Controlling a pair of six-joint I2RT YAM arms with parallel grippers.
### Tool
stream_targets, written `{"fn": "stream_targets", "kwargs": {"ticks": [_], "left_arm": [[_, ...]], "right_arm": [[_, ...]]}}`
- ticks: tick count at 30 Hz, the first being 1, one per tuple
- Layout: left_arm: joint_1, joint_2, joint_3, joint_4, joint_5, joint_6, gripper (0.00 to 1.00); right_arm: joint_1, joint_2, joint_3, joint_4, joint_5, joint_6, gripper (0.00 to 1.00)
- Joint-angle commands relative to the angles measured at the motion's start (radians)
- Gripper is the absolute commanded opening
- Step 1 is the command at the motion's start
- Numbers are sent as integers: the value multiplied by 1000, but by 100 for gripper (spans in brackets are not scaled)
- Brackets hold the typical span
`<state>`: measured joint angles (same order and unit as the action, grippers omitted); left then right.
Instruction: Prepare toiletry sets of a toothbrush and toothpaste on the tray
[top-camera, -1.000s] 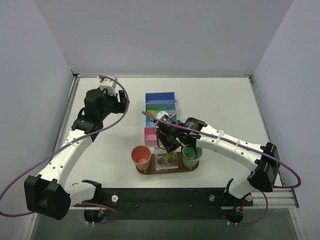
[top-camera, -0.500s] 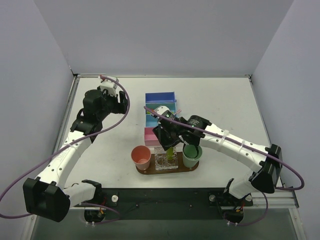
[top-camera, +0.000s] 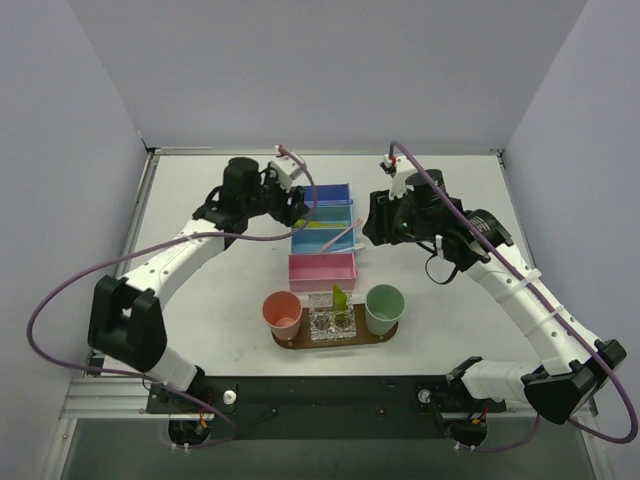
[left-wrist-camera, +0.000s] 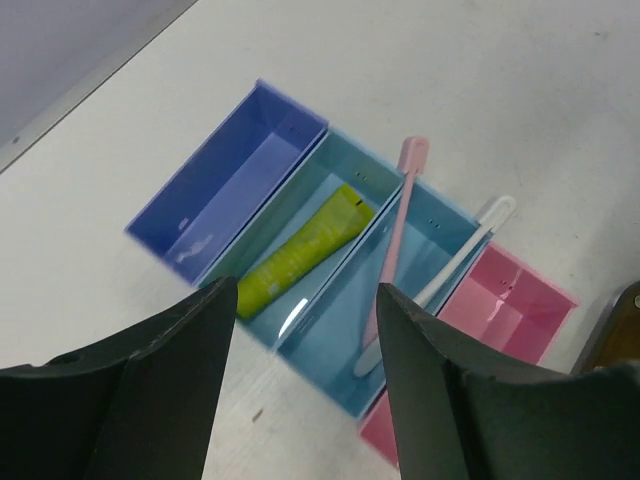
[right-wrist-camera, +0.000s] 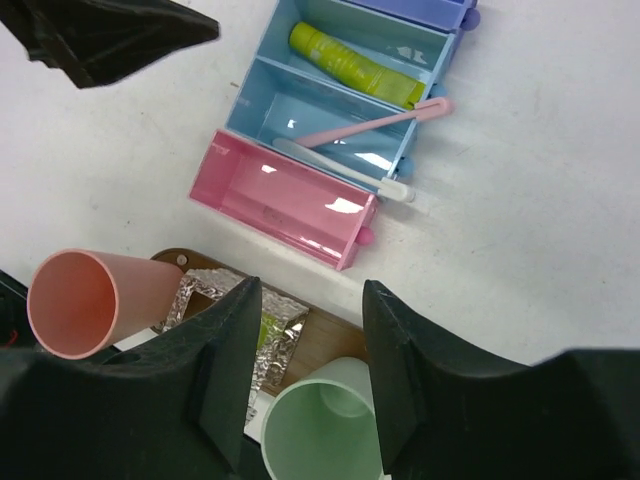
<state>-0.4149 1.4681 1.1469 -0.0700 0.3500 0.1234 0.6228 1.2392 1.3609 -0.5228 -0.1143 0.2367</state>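
one toothpaste (top-camera: 340, 298) stands in the clear holder (top-camera: 333, 323) on the tray (top-camera: 290, 343), released. my right tool (right-wrist-camera: 312, 300), on it half a second ago, has backed off toward the bins (top-camera: 322, 268), jaws apart, empty. left tool (left-wrist-camera: 300, 300) has swung over the bins, spread wide, holding nothing. second toothpaste (left-wrist-camera: 300, 252), pink toothbrush (left-wrist-camera: 397, 230) and white toothbrush (left-wrist-camera: 455, 265) are not yet picked. i'd judge the first set half built.

At the table's near edge, the dark fingers (right-wrist-camera: 215, 380) of the right gripper (right-wrist-camera: 310, 295) hide parts of the clear plastic holder (right-wrist-camera: 195, 300) and flat dark-brown wooden tray (right-wrist-camera: 325, 335); the pale mint-green cup (right-wrist-camera: 320, 430) runs off the bottom. The left wrist view shows only a tray sliver.
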Motion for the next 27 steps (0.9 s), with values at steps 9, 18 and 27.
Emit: {"fn": "stream_targets", "kwargs": {"ticks": [9, 18, 27], "left_arm": [[-101, 538, 611, -435, 127, 337, 41], [-104, 670, 718, -514, 66, 395, 31], [-102, 753, 769, -570, 24, 429, 26]], "right_arm": [[-221, -35, -23, 38, -260, -42, 23], [-287, -20, -43, 55, -320, -30, 20], [-330, -12, -55, 69, -344, -25, 19]]}}
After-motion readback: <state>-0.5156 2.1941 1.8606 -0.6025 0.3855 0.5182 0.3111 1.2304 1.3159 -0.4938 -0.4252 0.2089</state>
